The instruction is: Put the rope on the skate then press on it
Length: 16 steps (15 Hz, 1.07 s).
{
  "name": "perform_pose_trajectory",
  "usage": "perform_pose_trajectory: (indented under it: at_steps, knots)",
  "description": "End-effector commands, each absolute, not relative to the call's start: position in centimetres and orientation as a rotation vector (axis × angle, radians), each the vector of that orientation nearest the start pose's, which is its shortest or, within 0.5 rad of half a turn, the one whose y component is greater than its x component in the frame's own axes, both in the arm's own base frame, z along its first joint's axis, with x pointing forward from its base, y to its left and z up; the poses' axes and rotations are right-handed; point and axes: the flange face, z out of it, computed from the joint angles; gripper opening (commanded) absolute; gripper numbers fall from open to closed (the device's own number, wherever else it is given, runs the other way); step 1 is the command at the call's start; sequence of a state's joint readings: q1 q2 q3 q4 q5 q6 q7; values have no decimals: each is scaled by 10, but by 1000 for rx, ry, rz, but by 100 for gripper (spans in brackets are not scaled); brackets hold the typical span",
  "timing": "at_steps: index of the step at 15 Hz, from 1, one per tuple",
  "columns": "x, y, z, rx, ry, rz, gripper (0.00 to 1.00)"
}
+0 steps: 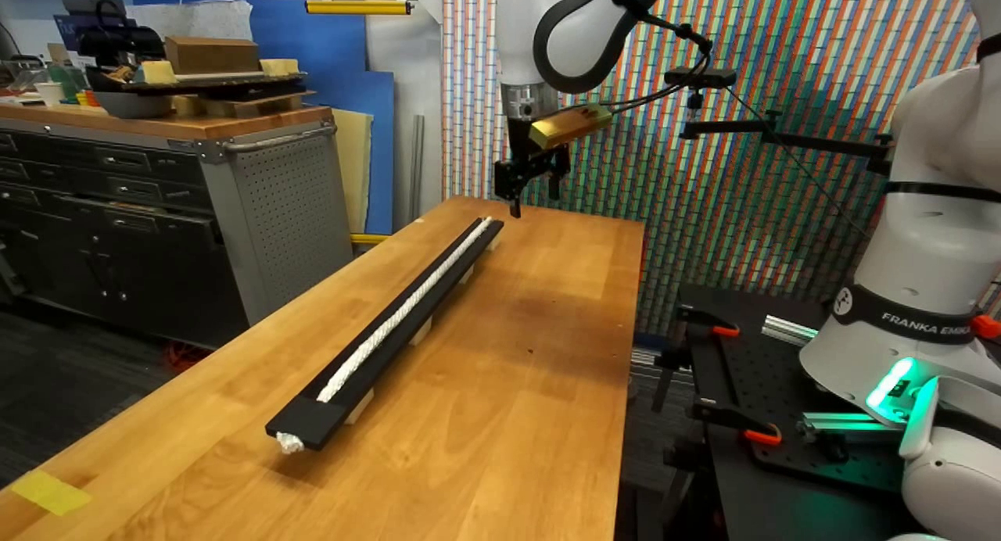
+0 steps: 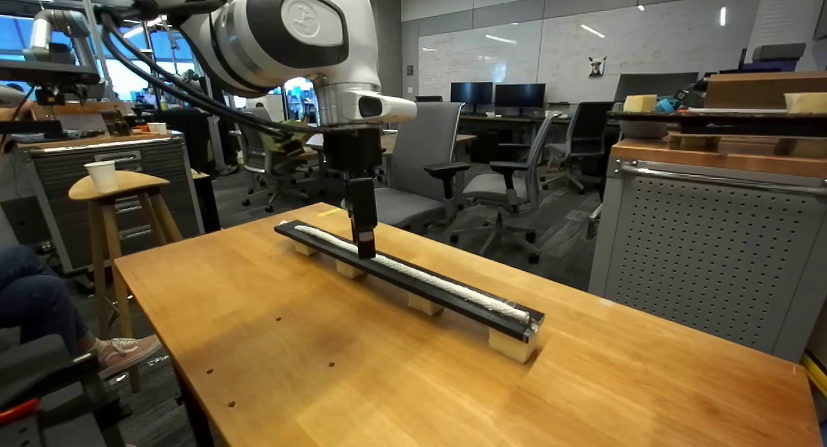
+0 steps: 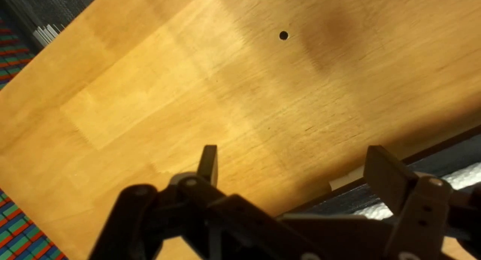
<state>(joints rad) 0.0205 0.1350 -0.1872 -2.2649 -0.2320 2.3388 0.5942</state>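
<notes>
Over on the tabletop, the rope lies along the skate, one end of it poking out, with wooden blocks propping the skate up from below. The gripper hangs above, released, its jaws spread wide apart.

We see the white rope, ragged at one tip, lying straight in the groove of the long, narrow black skate, which sits raised off the desk.

Rough rope, matt skate, smooth wooden table
</notes>
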Motion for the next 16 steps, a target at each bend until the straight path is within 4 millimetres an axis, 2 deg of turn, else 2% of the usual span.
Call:
perform_pose_trajectory:
  at_steps: [1, 9, 13, 16]
  knots:
    - [519, -91, 296, -3192, 976, 37, 100]
    - [519, -90, 295, -3180, 974, 19, 100]
    - [533, -62, 310, -3155, 939, -81, 100]
    - [552, -26, 324, -3149, 899, -109, 100]
